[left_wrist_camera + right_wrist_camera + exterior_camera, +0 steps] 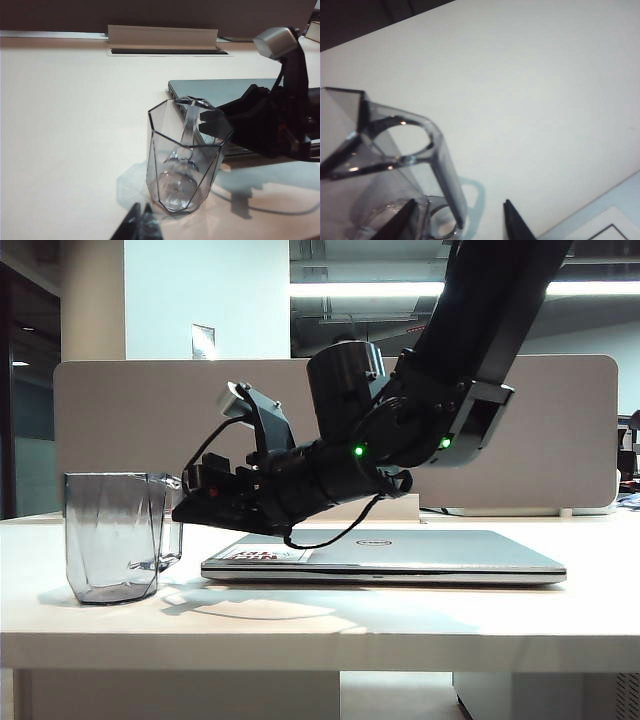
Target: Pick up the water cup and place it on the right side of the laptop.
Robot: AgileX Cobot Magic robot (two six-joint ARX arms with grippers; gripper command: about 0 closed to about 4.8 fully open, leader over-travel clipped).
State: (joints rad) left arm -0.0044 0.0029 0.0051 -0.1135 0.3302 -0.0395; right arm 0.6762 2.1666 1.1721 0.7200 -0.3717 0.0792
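Water cup (pixel 113 535) stands upright on the tabletop (pixel 330 625), just left of the closed laptop (pixel 400 555). My right claw (pixel 462 220) reaches across the lid, fingers spread around its handle (pixel 445 165). My left claw (pixel 140 227) sits near the cup; it is shut and empty.

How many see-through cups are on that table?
1. The smoky-grey faceted plastic cup stands upright at the table's left end, left of the closed silver laptop. The open right gripper straddles its handle; the arm could hide others.
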